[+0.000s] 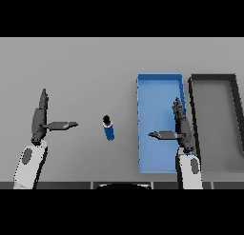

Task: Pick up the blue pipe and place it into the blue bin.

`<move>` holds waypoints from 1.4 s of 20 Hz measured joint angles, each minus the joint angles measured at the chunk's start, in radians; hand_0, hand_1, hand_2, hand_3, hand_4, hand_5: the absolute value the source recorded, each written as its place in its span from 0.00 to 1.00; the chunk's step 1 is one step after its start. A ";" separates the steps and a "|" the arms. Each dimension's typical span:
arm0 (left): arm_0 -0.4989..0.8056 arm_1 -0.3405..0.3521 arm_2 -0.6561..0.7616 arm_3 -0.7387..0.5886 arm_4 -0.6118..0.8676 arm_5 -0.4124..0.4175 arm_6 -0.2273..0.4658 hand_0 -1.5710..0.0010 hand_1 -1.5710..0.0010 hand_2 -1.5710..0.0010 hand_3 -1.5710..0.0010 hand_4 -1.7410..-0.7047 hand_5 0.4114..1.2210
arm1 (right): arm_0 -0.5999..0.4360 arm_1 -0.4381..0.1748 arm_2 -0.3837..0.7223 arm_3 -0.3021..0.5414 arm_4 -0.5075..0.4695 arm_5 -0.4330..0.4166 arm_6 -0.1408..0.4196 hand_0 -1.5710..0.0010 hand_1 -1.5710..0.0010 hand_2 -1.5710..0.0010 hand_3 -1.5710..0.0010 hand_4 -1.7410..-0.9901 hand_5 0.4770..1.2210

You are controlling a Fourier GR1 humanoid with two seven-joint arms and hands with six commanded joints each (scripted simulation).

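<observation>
Blue pipe (108,129) left of blue bin (159,86)

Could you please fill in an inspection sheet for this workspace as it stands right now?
Surface: grey table, flat.
Job's things: blue pipe on the table, left of the blue bin; bin holds nothing seen.
Clutter: dark grey bin beside the blue bin's right wall.
Robot hands: left robot hand open, left of the pipe, apart from it; right robot hand open, over the blue bin's right side.
Cables: nothing seen.
Surroundings: nothing seen.
</observation>
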 measured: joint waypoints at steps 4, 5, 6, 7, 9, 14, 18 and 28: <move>-0.007 -0.004 -0.002 0.004 -0.002 0.002 -0.004 1.00 1.00 1.00 1.00 0.71 0.22 | -0.007 -0.004 -0.005 0.005 -0.004 0.001 0.003 1.00 1.00 1.00 1.00 0.69 0.17; -0.009 -0.005 -0.002 0.005 -0.003 0.003 -0.003 1.00 1.00 1.00 1.00 0.71 0.22 | -0.009 -0.005 -0.006 0.007 -0.005 0.002 0.004 1.00 1.00 1.00 1.00 0.69 0.17; -0.011 -0.007 -0.008 0.004 -0.007 0.004 0.004 1.00 1.00 1.00 1.00 0.71 0.22 | -0.012 -0.003 -0.003 0.003 -0.005 0.002 0.010 1.00 1.00 1.00 1.00 0.69 0.17; 0.022 0.054 -0.039 -0.009 -0.015 -0.098 -0.066 1.00 1.00 1.00 1.00 0.70 0.22 | 0.032 -0.064 0.024 -0.034 0.045 0.033 -0.069 1.00 1.00 1.00 1.00 0.68 0.17; 0.050 0.129 -0.053 -0.002 -0.013 -0.209 -0.116 1.00 1.00 1.00 1.00 0.71 0.22 | 0.058 -0.117 0.050 -0.070 0.079 0.069 -0.089 1.00 1.00 1.00 1.00 0.68 0.16; 0.066 0.160 -0.075 -0.025 -0.017 -0.267 -0.152 1.00 1.00 1.00 1.00 0.70 0.22 | 0.076 -0.129 0.080 -0.099 0.122 0.067 -0.059 1.00 1.00 1.00 1.00 0.69 0.15; 0.069 0.186 -0.115 -0.057 0.003 -0.365 -0.155 1.00 1.00 1.00 1.00 0.69 0.20 | 0.077 -0.132 0.084 -0.109 0.122 0.072 -0.064 1.00 1.00 1.00 1.00 0.69 0.15; 0.061 0.162 -0.286 -0.164 -0.040 -0.489 -0.048 1.00 1.00 1.00 1.00 0.62 0.05 | 0.076 -0.147 0.075 -0.102 0.119 0.081 -0.114 1.00 1.00 1.00 1.00 0.64 0.19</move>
